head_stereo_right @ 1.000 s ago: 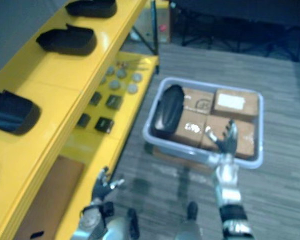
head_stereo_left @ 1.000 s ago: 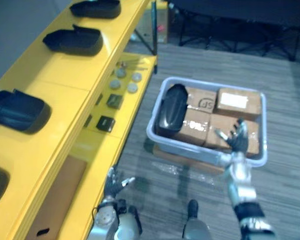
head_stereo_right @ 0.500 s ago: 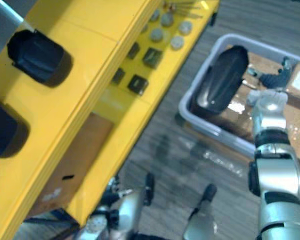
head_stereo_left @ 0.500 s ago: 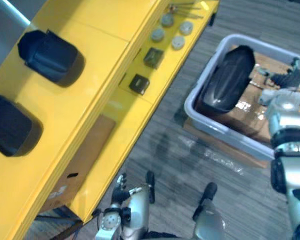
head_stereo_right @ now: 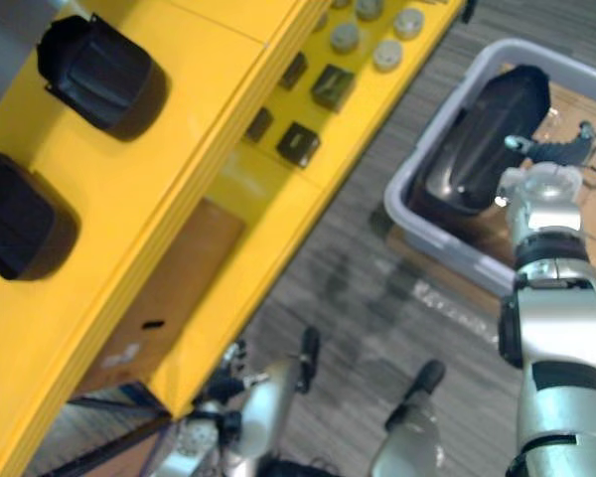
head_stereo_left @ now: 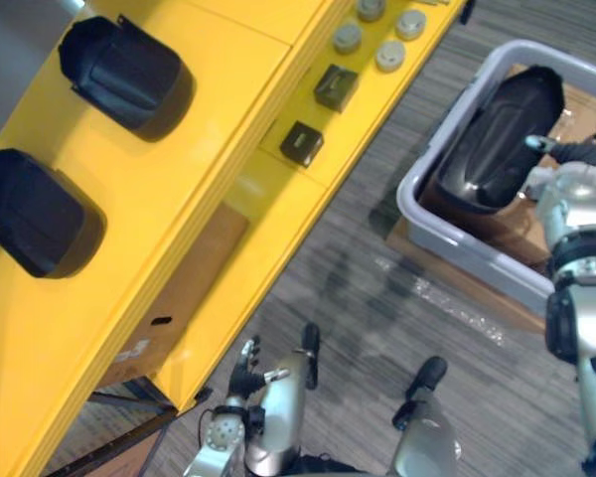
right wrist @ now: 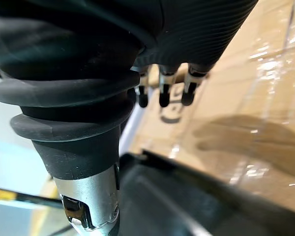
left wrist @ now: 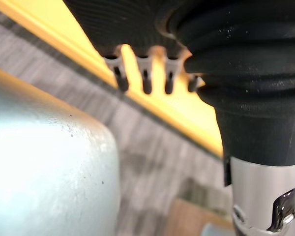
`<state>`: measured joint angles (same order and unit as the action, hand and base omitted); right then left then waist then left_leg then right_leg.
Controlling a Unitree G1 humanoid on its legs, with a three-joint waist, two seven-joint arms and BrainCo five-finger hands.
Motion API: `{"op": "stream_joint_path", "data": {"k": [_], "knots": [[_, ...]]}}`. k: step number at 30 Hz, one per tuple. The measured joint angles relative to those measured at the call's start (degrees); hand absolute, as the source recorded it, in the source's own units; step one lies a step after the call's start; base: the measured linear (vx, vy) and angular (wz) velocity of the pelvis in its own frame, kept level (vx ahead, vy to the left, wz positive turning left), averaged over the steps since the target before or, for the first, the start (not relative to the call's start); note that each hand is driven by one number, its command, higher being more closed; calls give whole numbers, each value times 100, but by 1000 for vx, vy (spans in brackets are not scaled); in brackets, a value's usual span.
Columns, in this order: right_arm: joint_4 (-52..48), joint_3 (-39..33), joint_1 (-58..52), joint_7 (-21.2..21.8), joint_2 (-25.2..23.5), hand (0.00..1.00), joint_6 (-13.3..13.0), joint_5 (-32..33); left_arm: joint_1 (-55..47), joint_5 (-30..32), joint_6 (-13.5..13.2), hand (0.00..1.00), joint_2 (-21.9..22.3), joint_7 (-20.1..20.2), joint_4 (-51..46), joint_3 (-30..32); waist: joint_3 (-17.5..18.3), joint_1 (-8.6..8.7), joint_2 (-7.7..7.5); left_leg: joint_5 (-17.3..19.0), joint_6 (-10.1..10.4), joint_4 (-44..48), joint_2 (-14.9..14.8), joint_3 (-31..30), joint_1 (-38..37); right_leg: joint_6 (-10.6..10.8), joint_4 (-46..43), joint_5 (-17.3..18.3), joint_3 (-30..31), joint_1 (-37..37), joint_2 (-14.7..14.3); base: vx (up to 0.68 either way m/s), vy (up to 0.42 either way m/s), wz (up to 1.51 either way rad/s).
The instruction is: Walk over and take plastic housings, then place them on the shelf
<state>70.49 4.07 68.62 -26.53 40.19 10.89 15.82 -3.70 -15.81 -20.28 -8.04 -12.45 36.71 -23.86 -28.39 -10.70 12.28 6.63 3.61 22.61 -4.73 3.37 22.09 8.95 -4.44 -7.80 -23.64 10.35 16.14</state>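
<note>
Nearby, cardboard boxes (right wrist: 255,64) beside black housing (head_stereo_left: 502,139).

Both eye views look steeply down from the head, sharing the yellow shelf (head_stereo_left: 228,119) at left and the grey bin (head_stereo_left: 409,199) at right. The wrist views sit close behind the left hand (left wrist: 145,76) and right hand (right wrist: 164,91).

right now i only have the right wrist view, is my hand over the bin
Observer: yes, the right hand is over the bin, fingers out above the boxes; the housing lies on its shelf side.
Operator: where's the shelf from there
Observer: on the robot's left; the shelf top holds two more housings.
Operator: and the left hand
Observer: the left hand is low by the shelf's front edge, open and holding nothing.
</note>
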Motion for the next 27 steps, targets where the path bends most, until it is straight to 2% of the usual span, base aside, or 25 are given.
{"op": "stream_joint_path", "data": {"k": [3,9,10,13,15,20,22,27], "knots": [[263,-4,-3,-77,5,0,356,-66,57,-89,-16,0,1,-41,45,-50,4,-83,5,-13,-1,-7,1,-3,33,-1,-21,0,-1,49,4,0,0,0],[262,-1,2,-170,150,0,543,-98,166,-250,-95,0,-35,-47,159,-176,15,-133,23,-23,-17,50,69,-124,223,-3,-192,105,-138,183,89,-25,25,11],[268,3,2,-189,178,100,566,-99,175,-295,-97,0,-33,-46,160,-179,16,-152,25,-22,-16,60,70,-128,240,-4,-204,109,-139,202,92,-26,21,8],[271,42,3,-214,329,100,691,-137,220,-459,-106,0,-25,-41,189,-214,33,-274,49,-22,-17,91,78,-137,322,-5,-227,111,-148,276,105,-21,10,2],[292,224,3,-194,541,100,813,-380,233,-488,-151,0,-6,-38,237,-217,64,-342,95,-22,-17,114,97,-159,424,-2,-278,122,-166,367,132,-33,14,5],[295,421,-16,104,1050,100,1045,-1017,333,-665,-212,0,53,-41,510,-404,215,-409,305,-28,-28,160,167,-241,609,7,-316,131,-270,475,192,-21,18,10],[297,522,-56,269,1112,100,1296,-1610,333,-670,-262,0,70,-42,539,-439,241,-443,341,-29,-29,155,170,-279,621,24,-318,152,-311,470,188,-12,-5,9],[379,593,-41,590,1153,100,1802,-2520,332,-673,-364,0,66,-102,537,-510,249,-503,352,-29,-29,129,190,-292,621,37,-317,170,-339,463,203,-4,-4,3]]}}
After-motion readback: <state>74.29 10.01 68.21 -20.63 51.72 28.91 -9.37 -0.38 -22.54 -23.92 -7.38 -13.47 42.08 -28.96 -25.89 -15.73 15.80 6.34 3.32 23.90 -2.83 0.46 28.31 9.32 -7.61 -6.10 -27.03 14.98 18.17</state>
